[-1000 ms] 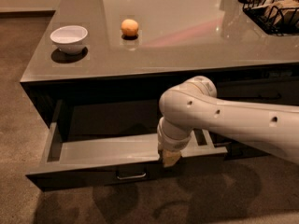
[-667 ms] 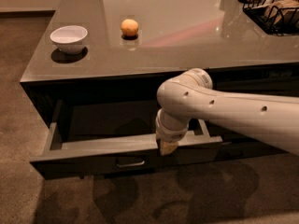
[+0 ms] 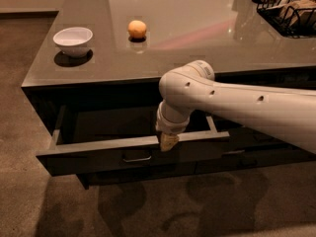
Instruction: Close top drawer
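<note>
The top drawer [image 3: 98, 158] is pulled partly out from under the counter, with a dark front, a small metal bar handle [image 3: 137, 158] and grey inner walls. My white arm reaches in from the right. My gripper [image 3: 168, 141] points down and rests against the top edge of the drawer front, just right of the handle. The wrist hides most of the gripper.
A glossy grey counter top [image 3: 207, 43] carries a white bowl [image 3: 73, 39] at the left, an orange fruit [image 3: 137, 28] near the middle and a black wire basket [image 3: 291, 11] at the far right. Brown carpet floor [image 3: 148, 206] lies in front.
The drawer has slid inward toward the cabinet and sticks out less. My gripper has moved back with it, staying on the front's top edge.
</note>
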You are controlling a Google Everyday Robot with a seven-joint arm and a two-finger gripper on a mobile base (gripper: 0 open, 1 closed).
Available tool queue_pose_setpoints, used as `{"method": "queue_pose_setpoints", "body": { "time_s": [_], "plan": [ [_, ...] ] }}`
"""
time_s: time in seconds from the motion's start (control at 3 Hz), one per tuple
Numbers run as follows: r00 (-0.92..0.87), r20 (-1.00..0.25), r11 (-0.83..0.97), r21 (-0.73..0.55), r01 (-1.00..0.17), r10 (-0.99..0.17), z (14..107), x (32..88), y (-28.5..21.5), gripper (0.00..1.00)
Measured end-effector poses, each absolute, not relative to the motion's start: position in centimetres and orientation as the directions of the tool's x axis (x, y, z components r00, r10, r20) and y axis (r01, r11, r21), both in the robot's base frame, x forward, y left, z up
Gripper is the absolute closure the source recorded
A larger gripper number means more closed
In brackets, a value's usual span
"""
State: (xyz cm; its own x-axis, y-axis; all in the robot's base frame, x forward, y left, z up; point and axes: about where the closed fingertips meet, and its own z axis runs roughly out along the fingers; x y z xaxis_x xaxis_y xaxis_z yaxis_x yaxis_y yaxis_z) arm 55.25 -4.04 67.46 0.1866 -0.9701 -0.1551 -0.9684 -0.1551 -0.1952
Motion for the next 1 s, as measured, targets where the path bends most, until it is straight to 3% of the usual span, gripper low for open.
{"method": "queue_pose_setpoints", "body": {
  "time_s": [0.33,0.67,1.0],
  "plan": [
    [0.193,-0.190,-0.148,-0.225,-0.963,-0.963,69.4,55.7,-4.1,0.01],
    [0.216,-0.265,-0.151,-0.248,-0.957,-0.940,72.2,53.5,-5.6,0.03],
    [0.207,-0.282,-0.145,-0.223,-0.964,-0.937,71.6,50.2,-7.6,0.16]
  ]
}}
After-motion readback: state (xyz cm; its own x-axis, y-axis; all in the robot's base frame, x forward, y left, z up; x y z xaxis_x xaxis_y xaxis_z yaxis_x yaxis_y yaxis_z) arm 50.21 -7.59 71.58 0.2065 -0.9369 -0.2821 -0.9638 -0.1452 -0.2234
